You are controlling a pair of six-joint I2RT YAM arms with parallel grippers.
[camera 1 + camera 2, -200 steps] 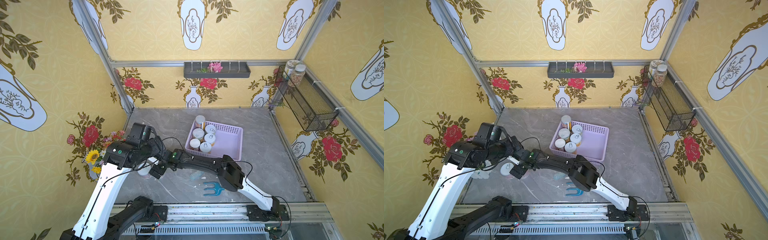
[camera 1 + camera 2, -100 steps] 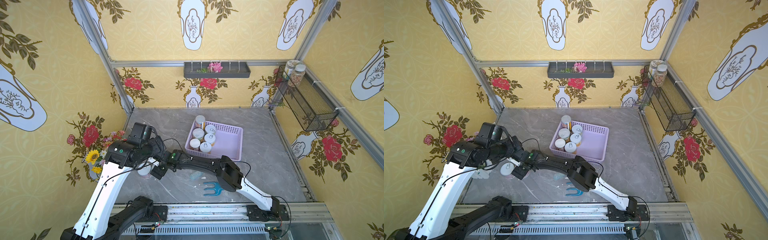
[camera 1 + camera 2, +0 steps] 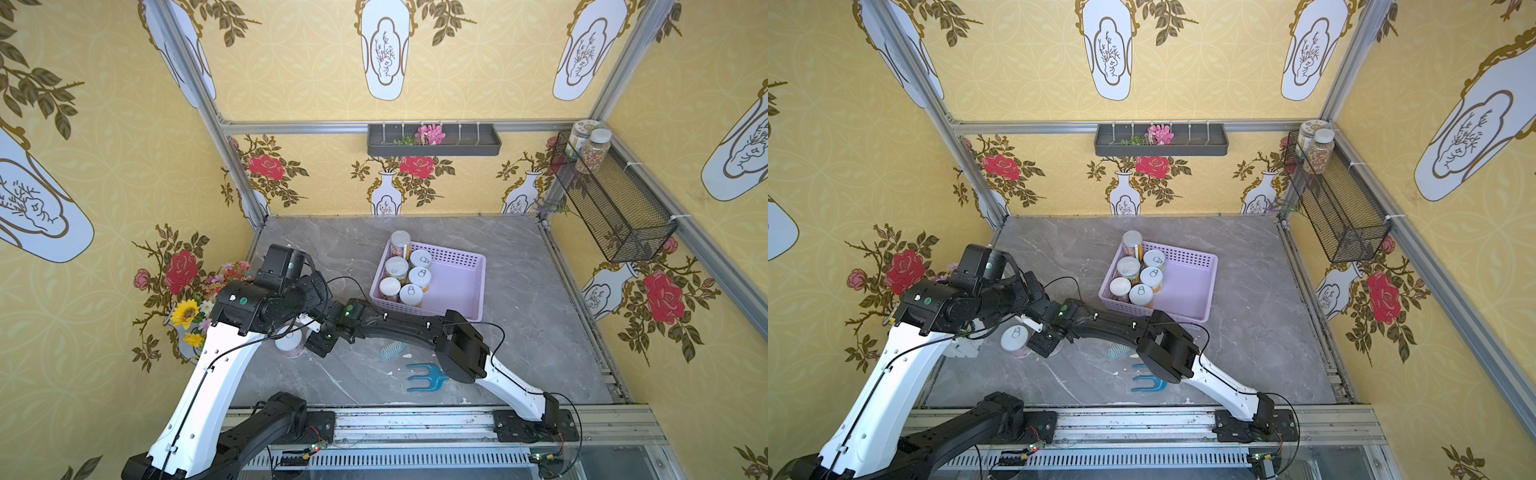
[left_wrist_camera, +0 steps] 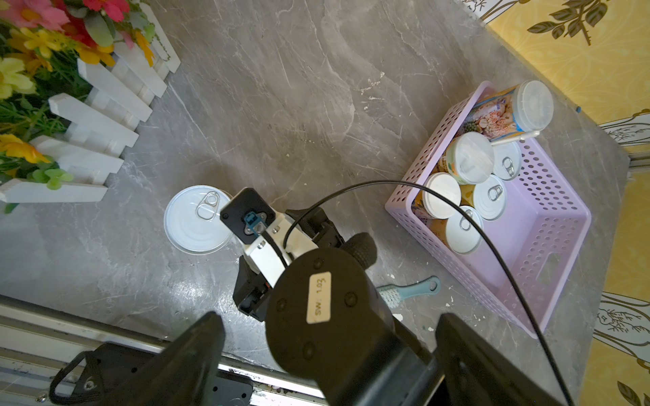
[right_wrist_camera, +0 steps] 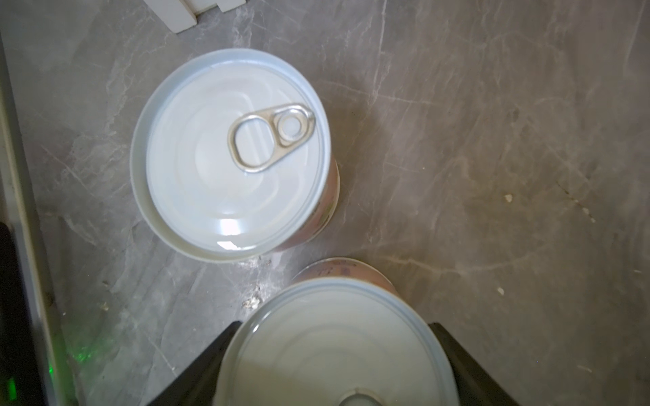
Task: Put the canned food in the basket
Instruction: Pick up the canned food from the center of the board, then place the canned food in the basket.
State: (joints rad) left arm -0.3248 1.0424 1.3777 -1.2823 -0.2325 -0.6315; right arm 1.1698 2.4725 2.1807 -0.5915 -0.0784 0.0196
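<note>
Cans (image 3: 419, 277) are filling the basket (image 3: 455, 291) near the desk's (image 3: 519, 324) middle: six are sitting inside. Two are waiting near the left edge; the right claw (image 5: 334, 328) is gripping one can (image 5: 327, 355), its neighbour (image 5: 232, 158) standing just beside. The left claw (image 4: 329, 316) is hovering wide and empty.

Tabletop (image 3: 532, 299): grey marble-look slab, smooth, low sheen, white flecks and scuffs. Lilac basket (image 3: 457, 258): moulded plastic, perforated walls, satin finish. Pull-tab can (image 5: 230, 154): glossy metal lid with pressed rings, printed label on the side. Held can (image 5: 334, 344): same glossy metal top. Right gripper (image 5: 332, 379) fingers (image 5: 200, 372): matt black plastic. Wire-mesh basket (image 3: 615, 208): black metal mesh, matt. Picket fence (image 4: 98, 116): white, matt, painted look. Brush (image 4: 408, 290): teal plastic.
</note>
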